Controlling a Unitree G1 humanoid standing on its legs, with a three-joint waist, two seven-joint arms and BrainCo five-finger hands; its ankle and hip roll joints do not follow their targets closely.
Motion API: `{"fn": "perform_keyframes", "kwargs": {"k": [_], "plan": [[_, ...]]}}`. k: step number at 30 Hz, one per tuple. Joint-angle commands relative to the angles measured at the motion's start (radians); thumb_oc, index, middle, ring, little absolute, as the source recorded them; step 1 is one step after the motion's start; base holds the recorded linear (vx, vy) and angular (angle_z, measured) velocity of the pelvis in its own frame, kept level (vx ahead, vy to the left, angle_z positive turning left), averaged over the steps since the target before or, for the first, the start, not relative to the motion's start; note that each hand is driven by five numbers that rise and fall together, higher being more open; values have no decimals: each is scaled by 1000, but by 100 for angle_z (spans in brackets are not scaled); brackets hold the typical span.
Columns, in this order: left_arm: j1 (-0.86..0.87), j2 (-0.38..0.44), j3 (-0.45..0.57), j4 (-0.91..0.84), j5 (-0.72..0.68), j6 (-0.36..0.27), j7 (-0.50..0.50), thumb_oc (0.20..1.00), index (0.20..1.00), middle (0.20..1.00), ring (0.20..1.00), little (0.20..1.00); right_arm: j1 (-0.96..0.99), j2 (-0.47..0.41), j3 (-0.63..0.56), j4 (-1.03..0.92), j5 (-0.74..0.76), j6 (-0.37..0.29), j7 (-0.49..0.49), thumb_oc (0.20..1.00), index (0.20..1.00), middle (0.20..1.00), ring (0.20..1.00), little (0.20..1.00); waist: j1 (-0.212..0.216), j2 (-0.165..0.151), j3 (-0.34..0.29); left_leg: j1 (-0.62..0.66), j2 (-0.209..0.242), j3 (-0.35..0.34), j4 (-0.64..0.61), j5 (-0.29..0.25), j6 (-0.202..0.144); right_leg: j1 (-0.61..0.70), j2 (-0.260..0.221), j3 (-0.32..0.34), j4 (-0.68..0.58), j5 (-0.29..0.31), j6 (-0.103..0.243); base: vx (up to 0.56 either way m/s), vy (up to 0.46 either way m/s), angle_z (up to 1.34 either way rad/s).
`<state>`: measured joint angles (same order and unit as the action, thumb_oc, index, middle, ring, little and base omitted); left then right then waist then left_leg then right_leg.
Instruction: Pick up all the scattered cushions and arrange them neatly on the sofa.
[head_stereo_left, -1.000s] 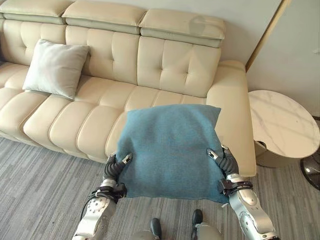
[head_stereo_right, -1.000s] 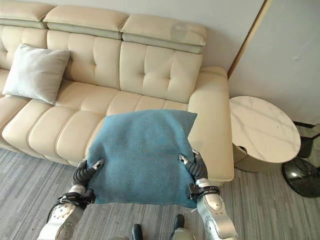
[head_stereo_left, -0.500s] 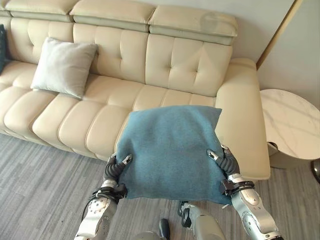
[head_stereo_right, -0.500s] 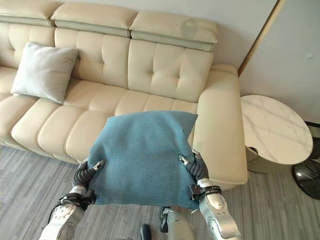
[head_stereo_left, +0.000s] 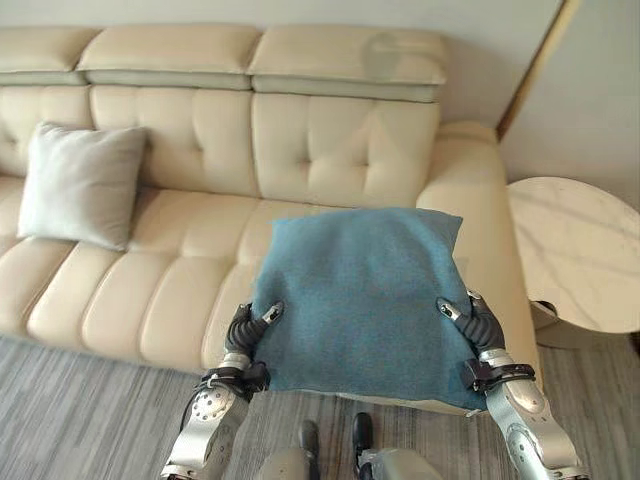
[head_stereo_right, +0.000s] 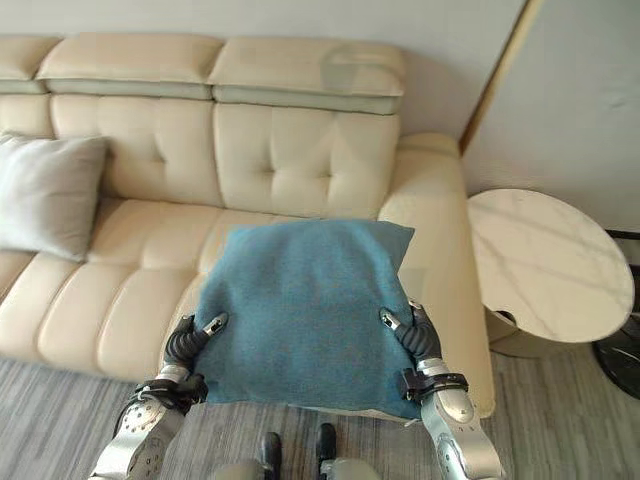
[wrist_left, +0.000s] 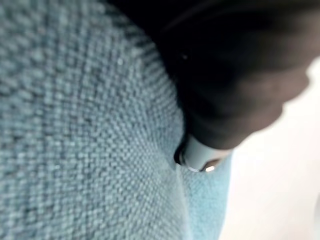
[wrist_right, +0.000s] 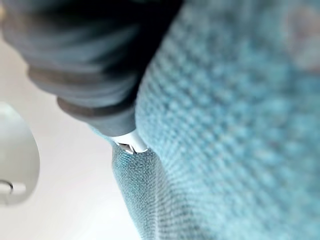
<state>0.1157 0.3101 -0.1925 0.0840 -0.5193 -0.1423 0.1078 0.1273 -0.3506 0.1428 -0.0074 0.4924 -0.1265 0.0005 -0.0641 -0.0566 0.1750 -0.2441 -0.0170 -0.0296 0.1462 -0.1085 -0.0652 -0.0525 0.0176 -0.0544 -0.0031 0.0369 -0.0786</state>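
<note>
- Blue cushion (head_stereo_left: 360, 300) held up flat between both hands, above the front edge of the sofa (head_stereo_left: 200, 250) and over its seat nearest the armrest end.
- Left hand (head_stereo_left: 248, 335) clamped on the cushion's edge toward the middle of the sofa: thumb curled over the top face, fingers hidden beneath the fabric.
- Right hand (head_stereo_left: 468, 322) clamped on the opposite edge, toward the armrest, in the same way: thumb on top, the rest tucked under.
- Both hands roughly level and equally close to the sofa front, so neither arm leads; cushion carried squarely between them.
- Cushion's far edge pointing at the sofa backrest, its near edge toward the robot, tilted slightly up at the back.
- Open seat lying straight ahead of and beneath the cushion, between the hands and the backrest; probably a forward and downward carry, then a release against the backrest.
- Grey cushion (head_stereo_left: 78, 185) already propped on the sofa, well apart, toward the far end from the armrest.
- Round marble side table (head_stereo_right: 545, 262) just past the armrest, outside the likely path.
</note>
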Motion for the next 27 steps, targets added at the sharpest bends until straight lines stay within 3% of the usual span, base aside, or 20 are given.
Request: {"fn": "perform_keyframes", "kwargs": {"k": [1, 7, 13, 17, 18, 22, 27], "plan": [[-36, -12, -7, -117, 24, -84, -46, 200, 200, 200, 200, 200, -49, 55, 11, -88, 4, -87, 37, 200, 200, 200, 200, 200, 33, -3, -37, 86, 0, 31, -42, 60, 25, 7, -43, 35, 45, -76, 146, 164, 194, -89], [-21, 13, 12, -109, 36, -79, -44, 200, 200, 200, 200, 200, -88, 75, 47, -54, -46, -71, 35, 200, 200, 200, 200, 200, 47, -3, -70, 164, -14, 91, -76, 41, 65, 26, -66, 108, 64, -66, 171, 172, 160, -49], [-37, 29, 33, -90, 55, -91, -9, 200, 200, 200, 200, 200, -138, 95, 65, -25, -64, -74, 14, 200, 200, 200, 200, 200, 64, -3, -81, 177, -18, 120, -81, 27, 81, 19, -78, 123, 60, -57, 182, 75, 59, -25], [-128, 46, 37, -48, 111, -122, 76, 200, 200, 200, 200, 200, -250, 113, 96, 10, -128, -98, -62, 200, 200, 200, 200, 200, 72, 8, -73, 140, -21, 125, -88, 30, 87, -27, -87, 125, 51, -47, 186, -28, 13, -5], [-227, 61, 31, -23, 160, -150, 161, 200, 200, 200, 200, 200, -380, 141, 133, 43, -174, -124, -147, 200, 200, 200, 200, 200, 80, 16, -51, 73, -23, 126, -87, 43, 91, -97, -86, 130, 51, -28, 187, -156, 1, -2], [-392, 72, 12, 38, 214, -185, 273, 200, 200, 200, 200, 200, -590, 168, 170, 110, -216, -150, -249, 200, 200, 200, 200, 200, 94, 22, -26, -28, -29, 114, -90, 71, 90, -196, -83, 128, 58, -6, 186, -171, -2, -4], [-752, 130, -36, 208, 233, -218, 418, 200, 200, 200, 200, 200, -972, 126, 193, 256, -292, -145, -398, 200, 200, 200, 200, 200, 115, 31, 19, -133, -34, 79, -104, 119, 77, -317, -90, 107, 81, 2, 184, -93, -17, 5]]}}
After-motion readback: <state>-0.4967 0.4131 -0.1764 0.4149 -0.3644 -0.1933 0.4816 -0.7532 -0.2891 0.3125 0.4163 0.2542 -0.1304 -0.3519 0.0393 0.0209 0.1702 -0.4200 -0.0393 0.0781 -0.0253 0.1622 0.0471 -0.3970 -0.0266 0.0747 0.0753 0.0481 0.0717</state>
